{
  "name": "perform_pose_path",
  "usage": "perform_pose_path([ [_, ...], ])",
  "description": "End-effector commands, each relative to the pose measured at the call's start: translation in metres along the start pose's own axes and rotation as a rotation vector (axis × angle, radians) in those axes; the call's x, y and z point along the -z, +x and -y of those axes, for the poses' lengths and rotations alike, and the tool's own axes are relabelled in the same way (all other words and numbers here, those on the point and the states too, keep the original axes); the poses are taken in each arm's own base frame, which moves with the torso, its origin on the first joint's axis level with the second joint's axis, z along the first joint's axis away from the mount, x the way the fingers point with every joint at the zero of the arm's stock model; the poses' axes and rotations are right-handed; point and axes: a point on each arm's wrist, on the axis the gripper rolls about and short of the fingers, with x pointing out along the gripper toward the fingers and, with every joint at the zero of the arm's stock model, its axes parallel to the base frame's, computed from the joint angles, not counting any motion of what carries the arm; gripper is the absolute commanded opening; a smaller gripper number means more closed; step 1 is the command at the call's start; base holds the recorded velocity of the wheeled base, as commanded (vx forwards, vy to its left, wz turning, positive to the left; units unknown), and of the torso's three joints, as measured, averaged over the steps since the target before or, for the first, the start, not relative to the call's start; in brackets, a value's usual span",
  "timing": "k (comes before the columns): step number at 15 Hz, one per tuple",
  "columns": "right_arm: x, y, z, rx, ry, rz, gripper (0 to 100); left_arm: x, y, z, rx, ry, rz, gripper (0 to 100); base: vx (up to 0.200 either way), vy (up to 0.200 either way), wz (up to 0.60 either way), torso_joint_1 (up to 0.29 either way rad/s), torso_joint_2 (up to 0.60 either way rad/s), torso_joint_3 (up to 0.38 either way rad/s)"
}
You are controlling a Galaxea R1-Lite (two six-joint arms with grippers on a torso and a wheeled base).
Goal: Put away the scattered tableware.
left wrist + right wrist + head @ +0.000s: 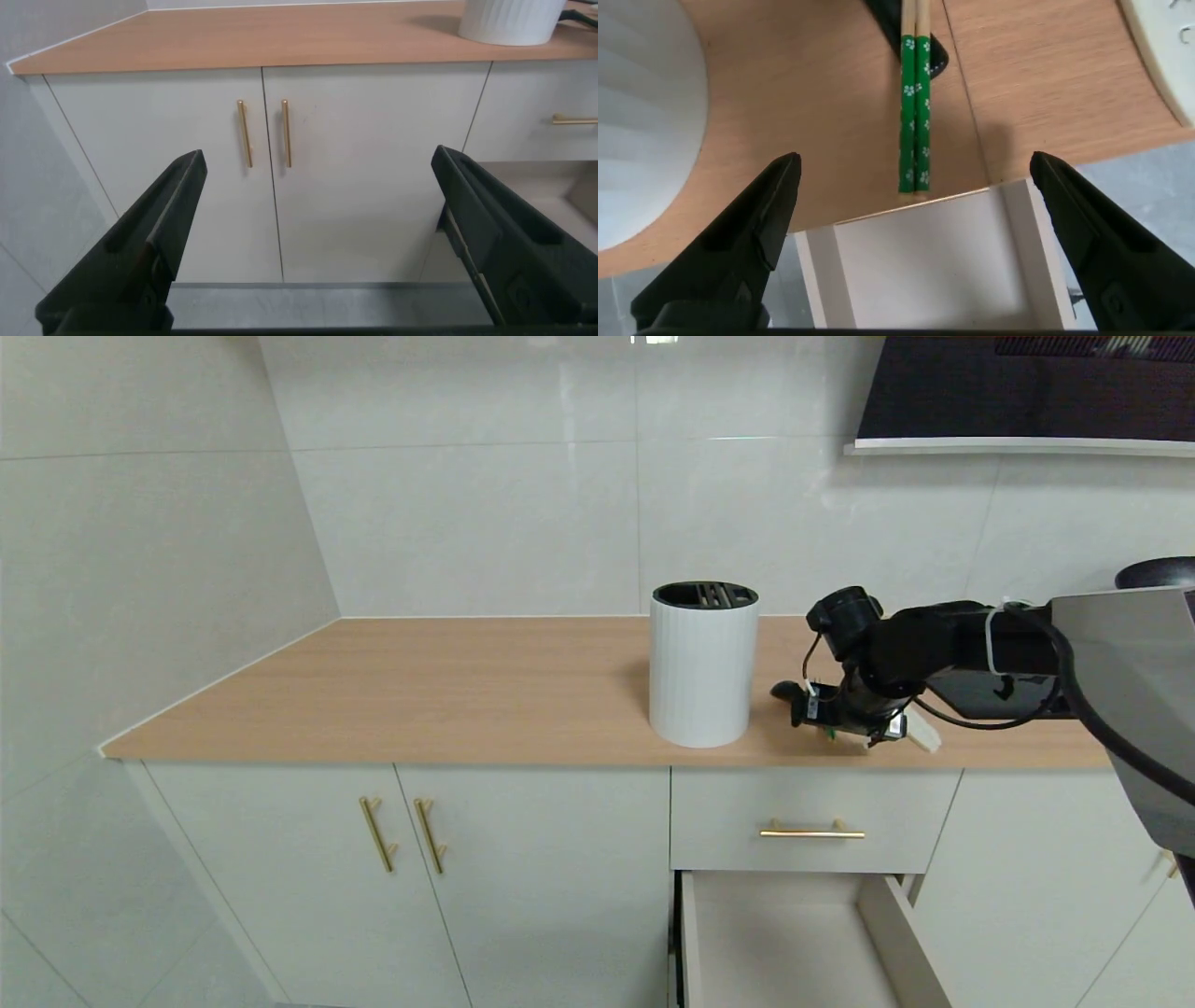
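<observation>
The right gripper [912, 187] is hovering at the countertop's [803, 112] front edge beside the white holder [702, 663], fingers [757, 233] spread wide, the green-tipped chopsticks [913, 112] lying untouched midway between them, seemingly across something dark, while the left gripper [318, 187] is gaping before the cabinet doors [364, 168].

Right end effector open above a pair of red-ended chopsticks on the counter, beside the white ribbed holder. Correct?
Not quite. The chopsticks have green ends with a small white pattern, not red; the right wrist view shows it. The rest holds: the right end effector is open above the pair, which lies on the wooden counter beside the white ribbed holder.
</observation>
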Motion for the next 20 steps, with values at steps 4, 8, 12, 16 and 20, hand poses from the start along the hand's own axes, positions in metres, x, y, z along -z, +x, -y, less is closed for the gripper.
perform_pose_path([
  [4,0.004,0.009,-0.005,-0.004,-0.005,-0.010,100,0.000,0.000,0.000,0.000,0.000,0.000,100,0.000,0.000,0.00,0.000,0.00,0.000],
  [8,0.003,0.011,-0.006,-0.004,0.000,0.001,100,0.000,0.000,0.000,0.000,0.000,0.000,100,0.000,0.000,0.00,0.000,0.00,0.000],
  [12,0.006,0.017,-0.006,0.003,-0.004,-0.007,100,0.000,0.000,0.000,0.000,0.000,0.000,100,0.000,0.000,0.00,0.000,0.00,0.000],
  [16,0.005,0.019,-0.006,0.001,0.001,-0.002,100,0.000,0.000,0.000,0.000,0.000,0.000,100,0.000,0.000,0.00,0.000,0.00,0.000],
  [20,0.004,0.020,-0.006,0.004,0.002,-0.001,0,0.000,0.000,0.000,0.000,0.000,0.000,100,0.000,0.000,0.00,0.000,0.00,0.000],
])
